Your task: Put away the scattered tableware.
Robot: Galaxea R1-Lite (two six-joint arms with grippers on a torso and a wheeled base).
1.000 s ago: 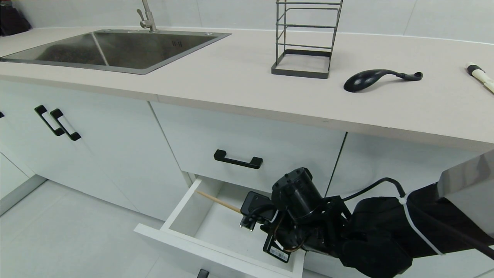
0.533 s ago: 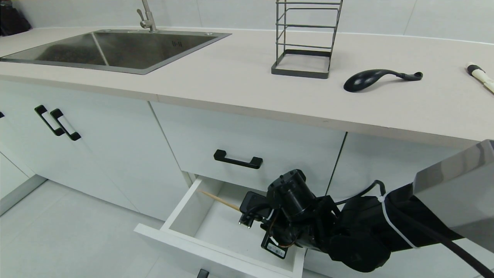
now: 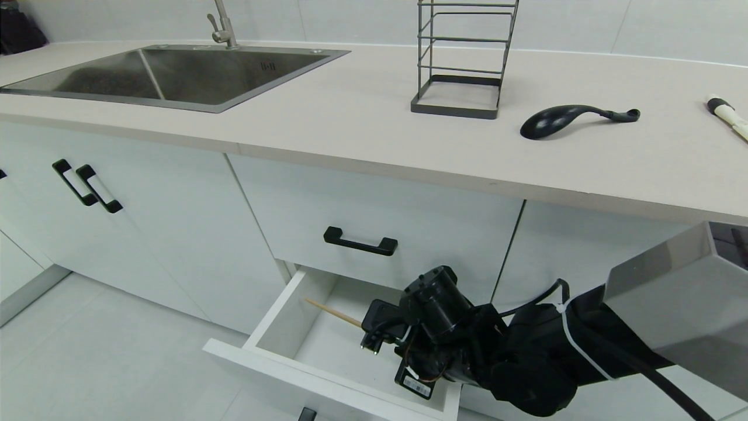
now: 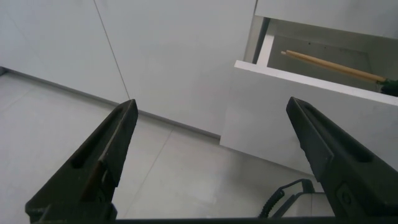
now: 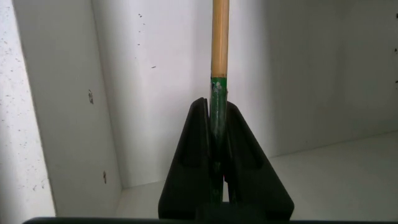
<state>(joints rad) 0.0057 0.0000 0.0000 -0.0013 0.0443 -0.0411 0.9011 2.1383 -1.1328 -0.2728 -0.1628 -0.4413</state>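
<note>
The counter (image 3: pixel 350 128) holds a black spoon (image 3: pixel 561 120). Below it, the right gripper (image 5: pixel 216 109) has sunk lower into the open drawer (image 3: pixel 274 318) over the last second, its fingers clamped on a chopstick (image 3: pixel 333 313) whose tip now dips toward the drawer floor. Release looks close, and the left gripper (image 4: pixel 211 106) hangs outside the drawer, fingers apart.

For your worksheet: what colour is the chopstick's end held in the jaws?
Green on the chopstick; clearest in the right wrist view.
</note>
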